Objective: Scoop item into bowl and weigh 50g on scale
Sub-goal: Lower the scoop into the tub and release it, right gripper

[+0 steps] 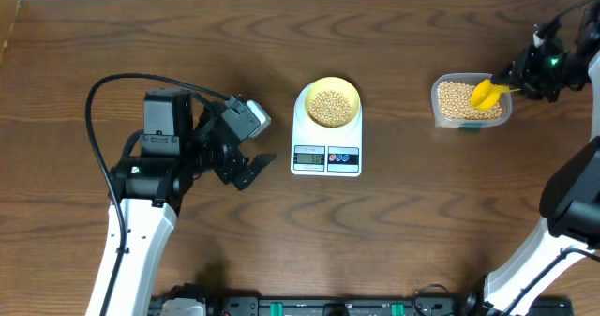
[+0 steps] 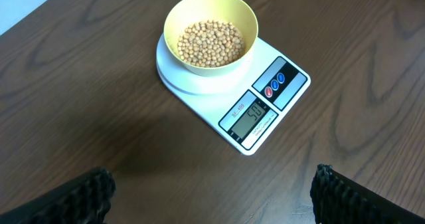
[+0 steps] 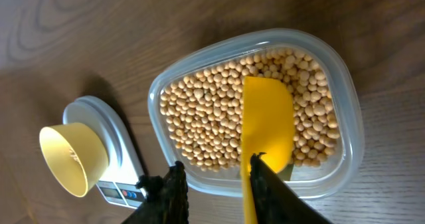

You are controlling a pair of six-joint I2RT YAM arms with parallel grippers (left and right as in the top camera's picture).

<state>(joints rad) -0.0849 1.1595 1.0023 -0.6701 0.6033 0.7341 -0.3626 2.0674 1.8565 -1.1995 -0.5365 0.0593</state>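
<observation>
The pale yellow bowl (image 1: 354, 98) stands on the white scale (image 1: 325, 169) and holds tan beans (image 1: 330, 107). The left wrist view shows the bowl (image 2: 199, 8), its beans (image 2: 211, 43) and the scale (image 2: 292, 84), whose display seems to read 50. My left gripper (image 1: 255, 169) (image 2: 211, 173) is open and empty over bare table, left of the scale. My right gripper (image 1: 517, 77) (image 3: 216, 163) is only slightly open at the clear container (image 3: 352, 117) of beans (image 3: 206, 117). The yellow scoop (image 1: 486, 93) (image 3: 265, 111) lies on those beans, its handle against my right finger.
The clear container (image 1: 436, 100) sits at the right of the table, apart from the scale. In the right wrist view the bowl (image 3: 70, 157) and scale (image 3: 113, 137) show at lower left. A black cable (image 1: 94, 100) loops by the left arm.
</observation>
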